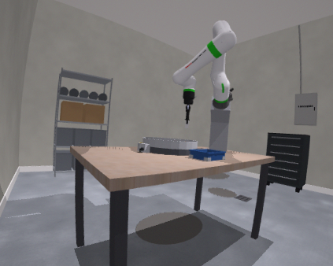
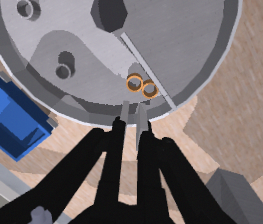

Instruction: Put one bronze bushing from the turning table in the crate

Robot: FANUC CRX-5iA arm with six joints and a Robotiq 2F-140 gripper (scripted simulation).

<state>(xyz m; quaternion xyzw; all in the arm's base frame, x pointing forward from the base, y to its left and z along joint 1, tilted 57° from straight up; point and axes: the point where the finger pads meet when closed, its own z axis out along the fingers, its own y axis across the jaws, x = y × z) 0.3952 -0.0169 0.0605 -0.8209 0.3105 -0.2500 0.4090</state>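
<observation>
My gripper (image 1: 187,120) hangs high above the grey turning table (image 1: 169,145), fingers nearly closed with nothing between them. In the wrist view the black fingers point down at the table's near rim. Two bronze bushings (image 2: 134,82) (image 2: 150,90) lie side by side, touching, on the round table (image 2: 117,50) just beyond the fingertips. Two grey bushings (image 2: 63,71) (image 2: 26,8) lie farther left on the table. The blue crate (image 2: 9,116) stands on the wooden table to the left; in the exterior view the crate (image 1: 207,153) is right of the turning table.
A straight guide bar (image 2: 147,70) crosses the turning table beside the bronze bushings. A dark block (image 2: 113,12) sits near the table's middle. The robot's grey pedestal (image 1: 219,130) stands on the wooden table. A shelf (image 1: 83,118) and a black cabinet (image 1: 288,159) stand by the walls.
</observation>
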